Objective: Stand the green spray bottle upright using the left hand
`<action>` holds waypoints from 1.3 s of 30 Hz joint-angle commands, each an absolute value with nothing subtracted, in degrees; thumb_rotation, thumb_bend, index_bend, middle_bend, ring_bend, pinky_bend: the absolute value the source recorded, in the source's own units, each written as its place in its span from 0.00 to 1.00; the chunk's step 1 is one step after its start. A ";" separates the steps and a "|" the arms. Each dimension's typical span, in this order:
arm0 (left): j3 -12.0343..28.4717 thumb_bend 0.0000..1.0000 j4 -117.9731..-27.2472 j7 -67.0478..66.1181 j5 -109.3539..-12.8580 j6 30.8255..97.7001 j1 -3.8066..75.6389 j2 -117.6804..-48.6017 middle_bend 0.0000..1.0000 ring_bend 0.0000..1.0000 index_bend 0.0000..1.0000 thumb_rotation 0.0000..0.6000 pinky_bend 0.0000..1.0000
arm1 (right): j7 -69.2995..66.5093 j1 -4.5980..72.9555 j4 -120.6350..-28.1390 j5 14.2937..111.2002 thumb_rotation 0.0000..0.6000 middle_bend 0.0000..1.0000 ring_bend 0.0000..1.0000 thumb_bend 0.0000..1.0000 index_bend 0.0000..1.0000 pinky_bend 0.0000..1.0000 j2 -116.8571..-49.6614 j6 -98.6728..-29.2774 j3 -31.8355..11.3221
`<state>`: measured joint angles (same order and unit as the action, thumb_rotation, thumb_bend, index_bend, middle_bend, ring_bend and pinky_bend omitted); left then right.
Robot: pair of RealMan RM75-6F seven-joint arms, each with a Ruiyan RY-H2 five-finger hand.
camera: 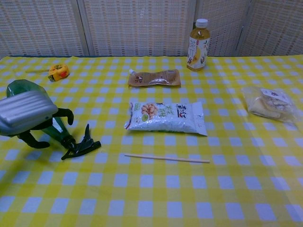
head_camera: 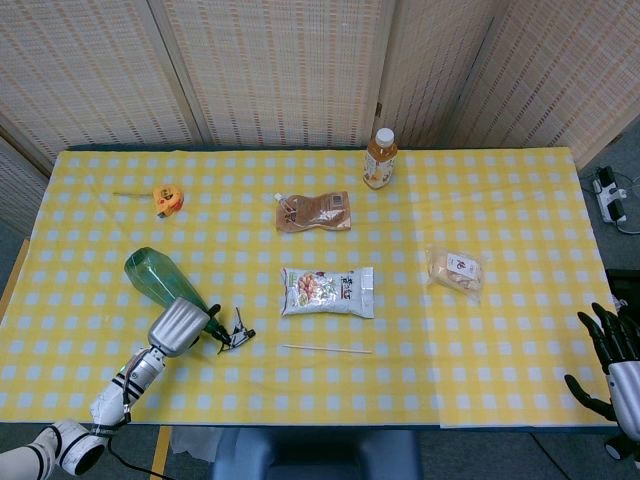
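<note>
The green spray bottle [head_camera: 153, 274] [camera: 17, 89] lies on its side on the yellow checked tablecloth, wide base toward the far left, black trigger nozzle [head_camera: 235, 333] [camera: 81, 145] pointing right. My left hand [head_camera: 180, 325] [camera: 27, 115] hovers over the bottle's narrow neck end, silver back up, dark fingers curved down around the bottle on both sides; whether they touch it I cannot tell. My right hand [head_camera: 612, 350] hangs open beyond the table's right front corner, holding nothing.
A snack bag [head_camera: 328, 291] [camera: 165, 116] lies mid-table with a thin wooden stick [head_camera: 325, 348] [camera: 166, 158] in front of it. Farther back are a brown pouch [head_camera: 314, 211], a tea bottle [head_camera: 380, 158], an orange tape measure [head_camera: 167, 200] and a clear food packet [head_camera: 455, 271].
</note>
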<state>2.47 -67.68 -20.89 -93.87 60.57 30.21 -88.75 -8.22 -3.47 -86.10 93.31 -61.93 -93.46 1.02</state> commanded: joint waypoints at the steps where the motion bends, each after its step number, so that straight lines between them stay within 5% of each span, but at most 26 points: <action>1: 1.99 0.24 -66.10 -19.72 -93.42 60.39 30.70 -89.66 1.00 1.00 0.40 1.00 1.00 | -8.28 -3.54 -86.07 93.13 1.00 0.00 0.00 0.30 0.00 0.00 -61.88 -93.40 0.99; 9: 1.16 0.28 -61.01 -16.64 -93.84 62.09 31.44 -91.91 1.00 1.00 0.55 1.00 1.00 | -8.04 -3.54 -86.07 92.59 1.00 0.00 0.00 0.30 0.00 0.00 -61.89 -92.94 0.82; 15: 1.15 0.35 -56.63 -11.04 -96.43 70.03 30.88 -94.32 1.00 1.00 0.68 1.00 1.00 | -8.04 -3.57 -86.17 92.74 1.00 0.00 0.00 0.30 0.00 0.00 -61.82 -92.88 0.90; 20: 2.38 0.36 -58.30 -6.88 -96.94 77.11 29.66 -93.79 1.00 1.00 0.70 1.00 1.00 | -8.19 -3.75 -86.28 93.15 1.00 0.00 0.00 0.30 0.00 0.00 -61.71 -93.32 0.99; 33: 7.84 0.44 -93.08 3.61 -88.70 83.59 24.21 -78.26 1.00 1.00 0.72 1.00 1.00 | -9.04 -4.20 -86.24 93.97 1.00 0.00 0.00 0.31 0.00 0.00 -61.42 -94.45 1.14; 39: 10.62 0.46 -102.10 1.50 -85.10 84.40 22.78 -71.91 1.00 1.00 0.72 1.00 1.00 | -8.78 -4.16 -86.31 93.40 1.00 0.00 0.00 0.30 0.00 0.00 -61.47 -94.32 0.78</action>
